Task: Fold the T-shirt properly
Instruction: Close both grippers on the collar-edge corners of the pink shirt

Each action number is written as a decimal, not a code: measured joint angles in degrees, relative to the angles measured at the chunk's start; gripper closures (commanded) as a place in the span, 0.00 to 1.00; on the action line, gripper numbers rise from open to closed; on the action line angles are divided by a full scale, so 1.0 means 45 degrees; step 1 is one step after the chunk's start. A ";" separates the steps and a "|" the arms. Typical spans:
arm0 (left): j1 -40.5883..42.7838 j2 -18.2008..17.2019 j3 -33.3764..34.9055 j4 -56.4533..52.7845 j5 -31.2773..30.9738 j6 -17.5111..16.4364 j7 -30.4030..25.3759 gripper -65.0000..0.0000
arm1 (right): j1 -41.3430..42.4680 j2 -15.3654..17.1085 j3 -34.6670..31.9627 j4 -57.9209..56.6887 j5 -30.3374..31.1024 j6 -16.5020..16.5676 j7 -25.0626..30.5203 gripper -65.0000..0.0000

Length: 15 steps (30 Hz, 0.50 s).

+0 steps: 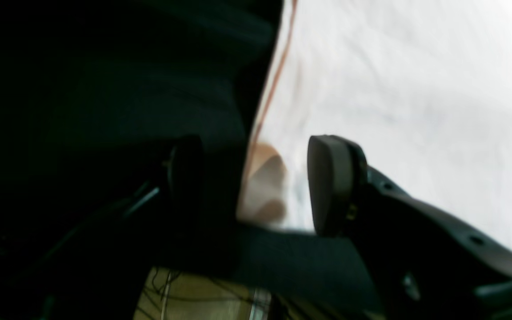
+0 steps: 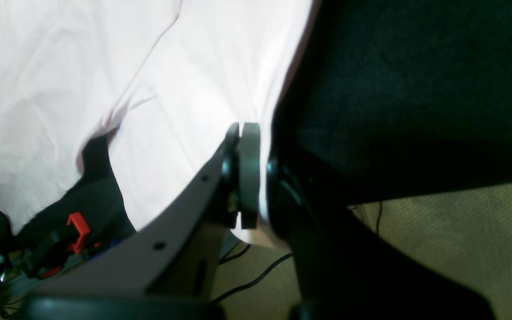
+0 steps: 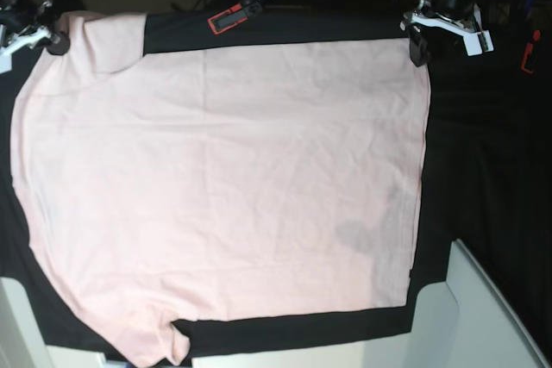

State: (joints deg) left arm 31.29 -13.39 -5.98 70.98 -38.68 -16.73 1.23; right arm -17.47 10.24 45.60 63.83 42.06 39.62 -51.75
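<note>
right claw clamped on t-shirt corner

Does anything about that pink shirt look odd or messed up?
Mostly fine: the T-shirt lies flat and plain side up on the black cloth. One faint darker patch shows near its right edge, maybe a stain or print showing through.

The base view looks straight down from high above the T-shirt. Both wrist views sit low, close behind their fingers, each sharing a top corner of it.
</note>
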 measured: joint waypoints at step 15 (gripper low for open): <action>-0.0325 0.0000 0.1914 0.0325 0.0015 0.0379 -0.0442 0.51 | 0.0000 0.0000 0.0000 0.0000 0.0000 0.0000 0.0000 0.99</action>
State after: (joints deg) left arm 29.82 -13.39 2.63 72.44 -38.61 -15.03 -0.75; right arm -17.47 10.24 45.60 63.83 42.06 39.62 -51.75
